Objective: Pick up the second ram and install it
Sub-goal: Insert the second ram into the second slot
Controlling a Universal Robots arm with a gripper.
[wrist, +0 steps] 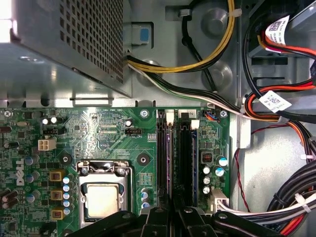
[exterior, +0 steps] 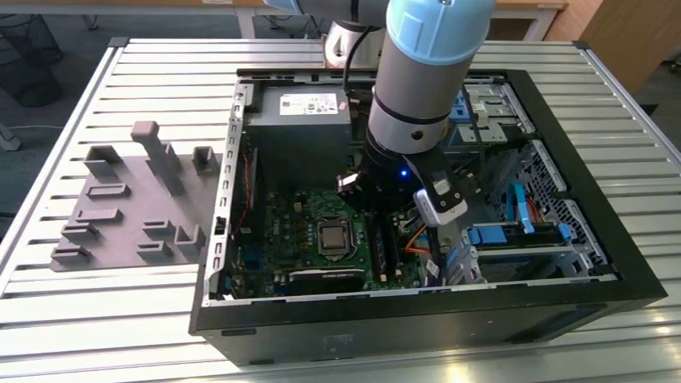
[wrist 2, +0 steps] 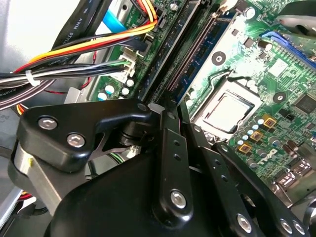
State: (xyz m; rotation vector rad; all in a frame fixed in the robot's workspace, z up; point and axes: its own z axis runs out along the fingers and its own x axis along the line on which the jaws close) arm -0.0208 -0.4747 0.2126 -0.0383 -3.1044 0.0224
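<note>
my tool (wrist: 173, 217) hangs over the motherboard's memory slots (wrist: 175, 153), seating the second ram (wrist: 194, 158); its fingers are nearly together.

Gripper low over the memory slots, as I see it in the second wrist view.

My gripper's (wrist 2: 168, 106) black linkage takes up six o'clock, its tip on the long black slots (wrist 2: 190, 54) that run toward one o'clock. The filled processor socket (wrist 2: 228, 112) sits at three o'clock on the green motherboard (wrist 2: 276, 74); a cable bundle (wrist 2: 74, 69) crosses at ten o'clock.
</note>
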